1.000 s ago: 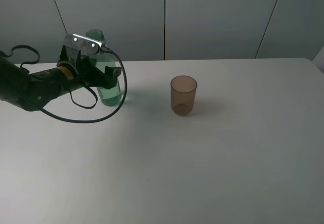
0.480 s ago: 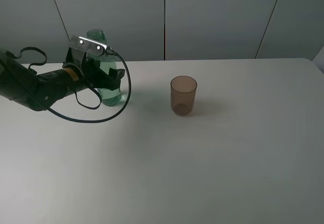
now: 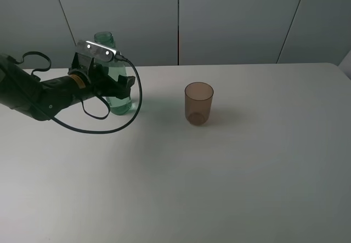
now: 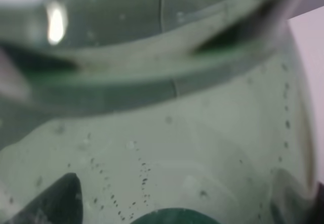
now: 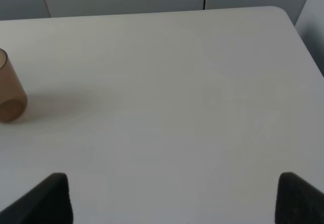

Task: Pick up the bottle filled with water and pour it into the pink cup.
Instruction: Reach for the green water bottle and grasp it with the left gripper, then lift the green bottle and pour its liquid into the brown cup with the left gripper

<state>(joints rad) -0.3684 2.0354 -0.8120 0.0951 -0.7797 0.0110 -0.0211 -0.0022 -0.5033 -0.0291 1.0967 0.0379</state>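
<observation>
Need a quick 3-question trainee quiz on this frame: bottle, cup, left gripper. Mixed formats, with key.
1. In the exterior high view, which stands further left on the table: the bottle or the pink cup?
2. True or false: the pink cup lies on its side.
3. Where is the left gripper?
A. open, with a finger on each side of the bottle
B. closed around the pink cup
C. hanging over bare table, far from both

Key:
1. the bottle
2. false, it stands upright
3. A
</observation>
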